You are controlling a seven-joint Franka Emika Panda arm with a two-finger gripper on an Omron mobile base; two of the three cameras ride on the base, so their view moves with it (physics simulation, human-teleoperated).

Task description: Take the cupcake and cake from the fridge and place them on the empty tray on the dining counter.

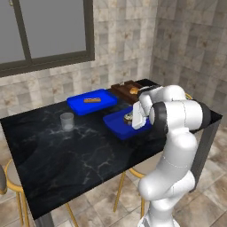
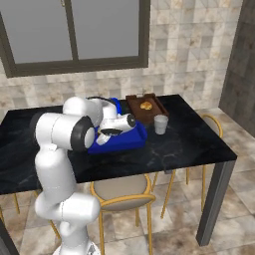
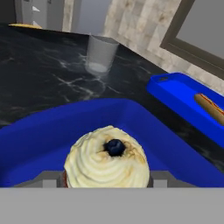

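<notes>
Held between the two dark tips of the pincer (image 3: pixel 105 183), low over the shallow blue rectangular plastic tray (image 3: pixel 39 135) with the raised rim: the tiny cupcake (image 3: pixel 106 161) with pale cream swirl, dark berry on top and brown wrapper base, jaws partly closed around the wrapper. Seen from the left base camera at the 3 o'clock side of the black white-veined marble tabletop (image 1: pixel 66 155), with the tray just in front of the white arm. Likely trouble from here: release from too high or at a tilt, tipping the cupcake onto its frosting; jaws opened too little, dragging the wrapper along on withdrawal; lowering too hard, squashing the base against the tray floor. At 1 o'clock in the hand camera, a second blue tray (image 3: pixel 183 98) carrying a hot dog (image 3: pixel 210 107), a wrong destination if drifted toward. At 12 o'clock, a small clear glass tumbler (image 3: pixel 99 56), at risk of a knock on a wide swing away. Cake not yet on the tray, so a second trip to come.
</notes>
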